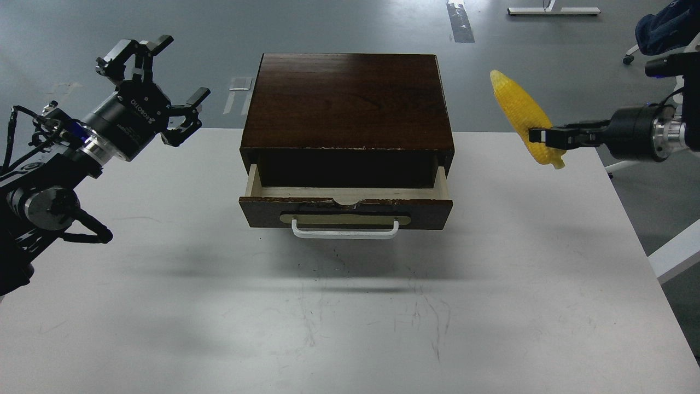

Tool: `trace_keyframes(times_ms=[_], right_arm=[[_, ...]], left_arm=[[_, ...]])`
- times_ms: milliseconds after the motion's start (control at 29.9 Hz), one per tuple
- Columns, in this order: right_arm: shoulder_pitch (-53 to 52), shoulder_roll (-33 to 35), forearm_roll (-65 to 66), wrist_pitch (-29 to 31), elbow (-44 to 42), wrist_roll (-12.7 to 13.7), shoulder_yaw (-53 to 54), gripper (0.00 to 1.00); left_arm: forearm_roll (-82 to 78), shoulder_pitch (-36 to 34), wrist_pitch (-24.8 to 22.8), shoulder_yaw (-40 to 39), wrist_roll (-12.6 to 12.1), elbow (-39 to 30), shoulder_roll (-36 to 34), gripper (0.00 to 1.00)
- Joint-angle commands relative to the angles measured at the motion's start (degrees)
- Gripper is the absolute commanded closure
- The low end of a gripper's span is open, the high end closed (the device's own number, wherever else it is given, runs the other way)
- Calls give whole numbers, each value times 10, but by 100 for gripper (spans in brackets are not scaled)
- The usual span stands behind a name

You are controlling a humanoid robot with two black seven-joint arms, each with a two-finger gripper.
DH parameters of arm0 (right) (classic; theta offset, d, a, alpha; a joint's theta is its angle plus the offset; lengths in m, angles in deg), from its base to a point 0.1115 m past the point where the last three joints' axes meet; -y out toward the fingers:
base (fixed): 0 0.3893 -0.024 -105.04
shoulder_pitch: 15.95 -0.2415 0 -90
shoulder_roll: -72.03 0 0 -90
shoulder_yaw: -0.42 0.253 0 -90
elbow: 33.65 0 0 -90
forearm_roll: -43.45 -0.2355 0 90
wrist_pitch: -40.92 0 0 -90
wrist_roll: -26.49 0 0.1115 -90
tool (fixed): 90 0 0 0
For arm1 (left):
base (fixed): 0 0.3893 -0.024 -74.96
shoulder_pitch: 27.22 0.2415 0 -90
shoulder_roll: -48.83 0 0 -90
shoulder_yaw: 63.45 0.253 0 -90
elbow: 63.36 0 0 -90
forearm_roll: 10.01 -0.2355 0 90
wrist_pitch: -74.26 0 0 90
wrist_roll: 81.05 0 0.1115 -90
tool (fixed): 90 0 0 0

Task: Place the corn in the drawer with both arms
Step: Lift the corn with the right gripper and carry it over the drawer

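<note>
The yellow corn (517, 109) hangs in the air to the right of the cabinet, well above the table, tilted with its tip up and to the left. My right gripper (541, 137) is shut on its lower part, coming in from the right. The drawer (345, 210) is pulled partly open, with a dark front, a white handle (344, 230) and pale wood inside. My left gripper (158, 82) is open and empty, raised to the left of the cabinet.
The dark wooden cabinet (348, 98) stands at the back middle of the white table (339, 317). Office chairs (678, 65) stand off the table's right side. The table edge runs close under my right arm.
</note>
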Motion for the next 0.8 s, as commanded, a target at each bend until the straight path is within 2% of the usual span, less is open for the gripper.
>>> trace_keyframes(times_ms=[0,201,468,769], right_arm=[[-111,-62,-1,0,3,0,-71,91],[-214,-208,-1,-1,7,0,-142,90],[-274,-359,30,-10,11,0,-185,88],[-278,-406,116,-103,24,0,-240,88]], left_arm=[[0,0,0,-3,0,-8,-1,2],[1,0,0,-3,0,-12,-2,2],[1,0,0,-3,0,-20,-15,2],[1,0,0,-3,0,-20,-17,2]])
